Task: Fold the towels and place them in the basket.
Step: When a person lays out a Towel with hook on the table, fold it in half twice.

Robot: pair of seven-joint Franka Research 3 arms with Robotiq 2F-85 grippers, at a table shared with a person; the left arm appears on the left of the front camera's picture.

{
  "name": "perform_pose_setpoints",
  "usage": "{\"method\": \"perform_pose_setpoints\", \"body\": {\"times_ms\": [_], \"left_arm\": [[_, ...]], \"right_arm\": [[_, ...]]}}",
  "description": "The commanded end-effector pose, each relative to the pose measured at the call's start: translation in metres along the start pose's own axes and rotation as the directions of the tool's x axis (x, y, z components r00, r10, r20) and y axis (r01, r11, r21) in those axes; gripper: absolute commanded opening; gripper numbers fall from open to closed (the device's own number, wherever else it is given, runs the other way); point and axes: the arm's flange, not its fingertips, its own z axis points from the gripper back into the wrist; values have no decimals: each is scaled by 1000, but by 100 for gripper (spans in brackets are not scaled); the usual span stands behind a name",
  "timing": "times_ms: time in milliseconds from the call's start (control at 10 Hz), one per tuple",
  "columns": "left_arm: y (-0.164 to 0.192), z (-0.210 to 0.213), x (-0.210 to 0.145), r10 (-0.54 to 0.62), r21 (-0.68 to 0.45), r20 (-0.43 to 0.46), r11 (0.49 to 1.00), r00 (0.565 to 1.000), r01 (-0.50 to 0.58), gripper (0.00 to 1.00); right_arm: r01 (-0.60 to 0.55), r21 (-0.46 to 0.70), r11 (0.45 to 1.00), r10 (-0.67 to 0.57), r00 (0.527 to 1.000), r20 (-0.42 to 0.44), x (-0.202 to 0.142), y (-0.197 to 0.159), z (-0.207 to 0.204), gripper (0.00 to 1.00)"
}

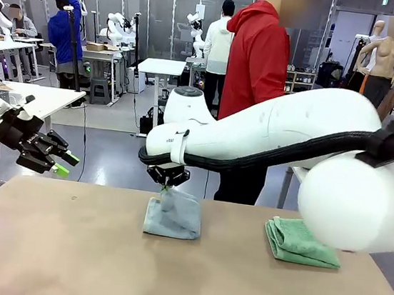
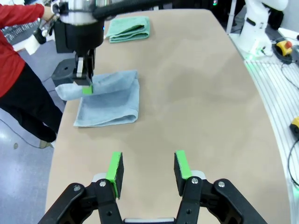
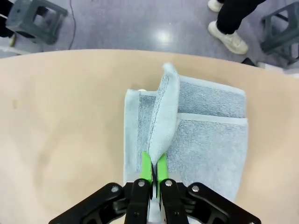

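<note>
No readable writing anywhere that I can make out. Left gripper (image 2: 146,170) hangs over the table's (image 1: 61,260) left side, jaws released with nothing between them. Further in, the right gripper (image 3: 153,169) is clenched on a raised fold of the blue-grey towel (image 1: 174,215) near the far edge. The right wrist view shows that pinch up close. The green towel (image 1: 299,242) lies folded to the right. Person in red (image 1: 258,61) stands at the far side.
</note>
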Motion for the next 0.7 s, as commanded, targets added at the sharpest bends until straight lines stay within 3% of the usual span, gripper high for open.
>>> {"method": "perform_pose_setpoints", "body": {"times_ms": [0, 100, 200, 300, 400, 500, 600], "left_arm": [[0, 1, -1, -19, 1, 0, 1000, 1000, 19, 57], [0, 1, -1, -19, 1, 0, 1000, 1000, 19, 57], [0, 1, -1, -19, 1, 0, 1000, 1000, 19, 57], [0, 1, -1, -19, 1, 0, 1000, 1000, 19, 57], [0, 1, -1, -19, 1, 0, 1000, 1000, 19, 57], [0, 1, -1, -19, 1, 0, 1000, 1000, 19, 57], [0, 1, -1, -19, 1, 0, 1000, 1000, 19, 57]], "right_arm": [[17, 13, 1000, -16, 999, -44, 7, 5, -17, 0], [27, 24, 999, -26, 999, -43, 6, 7, -24, 0], [35, 41, 999, -33, 999, -36, 4, 8, -30, 25], [37, 44, 998, -36, 999, -34, 3, 9, -33, 25], [40, 39, 998, -38, 999, -33, 1, 9, -33, 45], [40, 40, 998, -38, 999, -31, -2, 10, -32, 28], [35, 36, 999, -34, 999, -30, -5, 10, -30, 65]]}}
